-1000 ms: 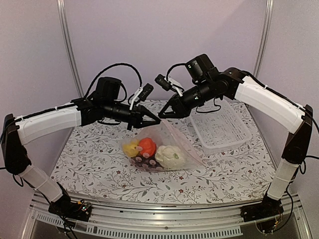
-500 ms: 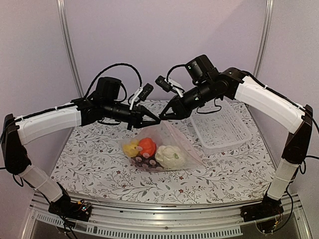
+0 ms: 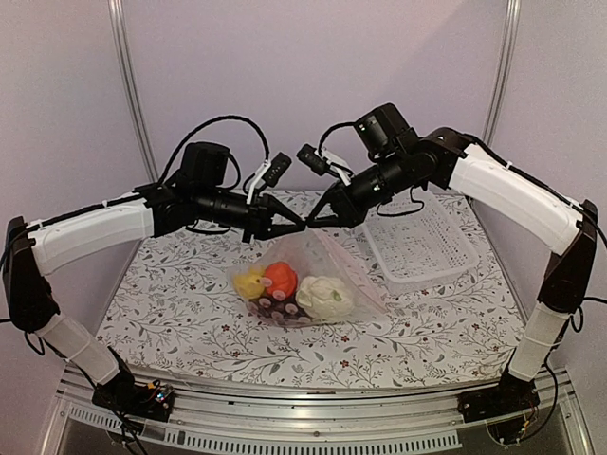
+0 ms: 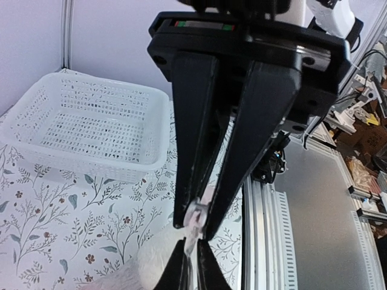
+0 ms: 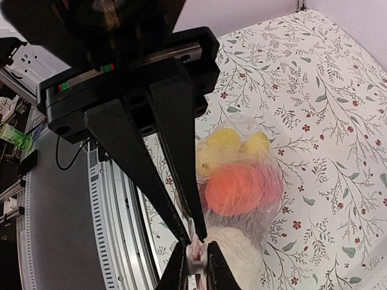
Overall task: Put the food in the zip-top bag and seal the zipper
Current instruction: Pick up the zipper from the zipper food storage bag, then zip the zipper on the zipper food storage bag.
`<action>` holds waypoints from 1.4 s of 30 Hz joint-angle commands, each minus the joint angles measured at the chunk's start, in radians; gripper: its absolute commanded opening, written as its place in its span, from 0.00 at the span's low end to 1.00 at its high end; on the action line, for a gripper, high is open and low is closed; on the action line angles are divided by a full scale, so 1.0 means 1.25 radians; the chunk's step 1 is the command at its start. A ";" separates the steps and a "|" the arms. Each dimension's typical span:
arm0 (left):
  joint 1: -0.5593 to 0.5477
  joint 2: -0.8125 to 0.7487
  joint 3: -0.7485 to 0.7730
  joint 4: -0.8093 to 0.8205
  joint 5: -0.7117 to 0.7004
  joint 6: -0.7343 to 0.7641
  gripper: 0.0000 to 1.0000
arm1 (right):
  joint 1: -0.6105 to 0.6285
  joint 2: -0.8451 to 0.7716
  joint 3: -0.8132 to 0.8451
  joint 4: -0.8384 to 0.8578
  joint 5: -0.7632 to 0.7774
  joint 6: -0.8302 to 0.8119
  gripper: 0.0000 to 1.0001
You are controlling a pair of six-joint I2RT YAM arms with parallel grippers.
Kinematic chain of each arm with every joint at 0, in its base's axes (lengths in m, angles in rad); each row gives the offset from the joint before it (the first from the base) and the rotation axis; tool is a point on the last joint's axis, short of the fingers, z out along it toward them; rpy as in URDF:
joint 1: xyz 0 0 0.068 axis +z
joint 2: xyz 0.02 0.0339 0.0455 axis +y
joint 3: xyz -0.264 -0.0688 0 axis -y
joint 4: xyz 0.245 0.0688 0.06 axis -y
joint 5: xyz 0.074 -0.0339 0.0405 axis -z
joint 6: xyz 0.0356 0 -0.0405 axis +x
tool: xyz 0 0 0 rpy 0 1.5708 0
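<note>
Left jaws and right jaws both pinch the zipper [image 4: 195, 214] of the zip-top bag [image 3: 327, 261]; tips have drawn closer together.

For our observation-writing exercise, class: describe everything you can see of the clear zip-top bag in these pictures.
The zip-top bag is clear, crinkly plastic. Its lower part rests on the floral tablecloth, near a white perforated basket. Its mouth edge is lifted: the left gripper and right gripper meet tip to tip, both pinching the pale zipper. Inside are yellow pieces, an orange pumpkin, a white cauliflower and dark purple grapes. Whether the zipper is fully sealed cannot be told.
</note>
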 commanded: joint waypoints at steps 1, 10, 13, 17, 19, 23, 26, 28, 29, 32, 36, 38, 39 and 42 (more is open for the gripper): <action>0.005 0.006 0.035 0.029 0.008 -0.002 0.03 | 0.004 -0.021 -0.008 -0.010 -0.007 -0.009 0.06; 0.030 -0.034 0.029 0.042 -0.060 -0.014 0.00 | 0.002 -0.035 -0.065 -0.025 0.011 -0.003 0.06; 0.059 -0.057 0.025 0.036 -0.088 -0.016 0.00 | -0.007 -0.057 -0.120 -0.029 0.022 0.005 0.05; 0.104 -0.085 0.009 0.030 -0.105 -0.011 0.00 | -0.020 -0.085 -0.197 -0.032 0.038 0.015 0.05; 0.124 -0.096 -0.001 0.028 -0.106 -0.010 0.00 | -0.027 -0.097 -0.235 -0.033 0.046 0.019 0.05; 0.158 -0.114 -0.018 0.020 -0.115 -0.006 0.00 | -0.042 -0.125 -0.319 -0.030 0.054 0.028 0.04; 0.174 -0.124 -0.026 0.016 -0.123 -0.002 0.00 | -0.052 -0.143 -0.372 -0.029 0.059 0.032 0.03; 0.186 -0.130 -0.033 0.017 -0.124 -0.001 0.00 | -0.059 -0.157 -0.407 -0.030 0.066 0.033 0.03; 0.188 -0.133 -0.034 0.016 -0.125 -0.001 0.00 | -0.062 -0.161 -0.422 -0.030 0.069 0.033 0.03; 0.197 -0.137 -0.042 0.017 -0.130 -0.001 0.00 | -0.070 -0.176 -0.458 -0.026 0.082 0.036 0.02; 0.201 -0.136 -0.046 0.022 -0.128 -0.005 0.00 | -0.074 -0.179 -0.471 -0.027 0.087 0.044 0.02; 0.201 -0.130 -0.047 0.031 -0.114 -0.015 0.00 | -0.074 -0.175 -0.460 -0.026 0.076 0.043 0.04; 0.201 -0.126 -0.047 0.037 -0.107 -0.021 0.00 | -0.074 -0.171 -0.449 -0.026 0.068 0.043 0.08; 0.199 -0.112 -0.046 0.058 -0.097 -0.044 0.00 | -0.074 -0.160 -0.399 -0.032 0.053 0.044 0.35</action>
